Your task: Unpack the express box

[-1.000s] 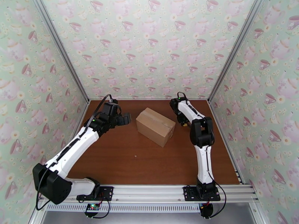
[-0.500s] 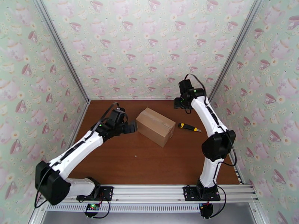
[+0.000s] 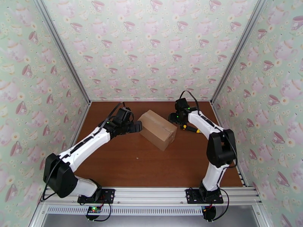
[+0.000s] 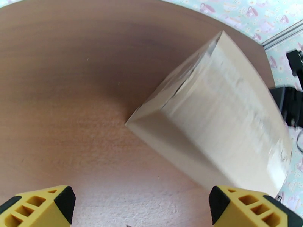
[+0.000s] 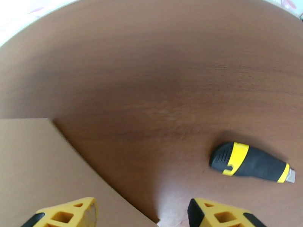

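- Express box (image 3: 158, 129) sits shut on the table (image 3: 132, 163).
- Left gripper (image 3: 137, 126) is wide open and empty, just beside it.
- Right gripper (image 5: 142, 214) is open and empty, near a knife (image 5: 250, 167).

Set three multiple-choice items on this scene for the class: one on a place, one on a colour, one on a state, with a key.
1. Where is the knife relative to the box?
A on top of it; B on the table to its right; C under it.
2. What colours is the knife?
A black and yellow; B red and white; C all blue.
3. How are the box's flaps?
A all folded open; B torn off; C closed.

Key: 1 B, it lies on bare wood beside the box. 2 A, it has a black body with yellow bands. 3 C, the top is flat and shut.
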Motion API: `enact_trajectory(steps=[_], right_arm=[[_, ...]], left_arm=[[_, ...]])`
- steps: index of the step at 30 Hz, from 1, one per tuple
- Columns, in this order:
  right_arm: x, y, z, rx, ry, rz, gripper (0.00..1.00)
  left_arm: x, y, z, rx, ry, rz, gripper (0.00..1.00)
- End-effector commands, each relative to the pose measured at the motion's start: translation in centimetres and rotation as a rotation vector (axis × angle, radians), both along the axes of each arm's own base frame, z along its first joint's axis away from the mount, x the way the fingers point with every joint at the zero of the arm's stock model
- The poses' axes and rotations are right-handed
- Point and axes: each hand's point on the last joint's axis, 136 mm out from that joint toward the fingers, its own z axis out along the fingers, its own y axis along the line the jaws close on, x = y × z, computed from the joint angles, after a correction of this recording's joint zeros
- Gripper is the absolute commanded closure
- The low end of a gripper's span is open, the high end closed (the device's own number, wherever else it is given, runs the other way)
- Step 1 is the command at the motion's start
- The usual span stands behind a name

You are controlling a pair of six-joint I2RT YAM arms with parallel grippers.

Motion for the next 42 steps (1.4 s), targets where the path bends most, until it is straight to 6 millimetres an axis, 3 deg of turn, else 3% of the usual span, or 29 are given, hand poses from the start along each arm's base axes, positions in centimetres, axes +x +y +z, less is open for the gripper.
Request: enact_trajectory(steps=[1, 10, 17, 22, 27, 37, 42], right_arm=[[-1.4, 1.7, 2.3, 0.068, -0.072, 0.006, 0.34], [-7.4, 4.6, 2.5, 0.163, -0.069, 0.038, 0.34], [-10.4, 4.4, 2.9, 0.151, -0.055, 0.052, 0.34], [-11.0, 4.0, 6.0, 0.163, -0.113, 0.069, 0.33], [-11.0, 5.5, 7.7, 0.163, -0.12, 0.145, 0.32], [-10.9, 10.5, 6.6, -0.054, -0.137, 0.303, 0.31], [-10.8, 11.6, 5.9, -0.201, -0.18, 0.318, 0.26]], left_arm=[[0.6, 0.0, 0.6, 0.034, -0.015, -0.014, 0.0], [0.5, -0.1, -0.5, 0.064, 0.022, -0.036, 0.0], [-0.4, -0.8, -1.2, 0.039, 0.051, -0.052, 0.0], [-0.9, -2.0, -1.8, 0.019, 0.06, -0.079, 0.0], [-1.2, -2.0, -4.1, 0.044, 0.104, -0.062, 0.0], [-2.5, -0.1, -7.5, 0.113, 0.174, -0.002, 0.0], [-2.9, 0.6, -7.7, 0.125, 0.172, 0.012, 0.0]])
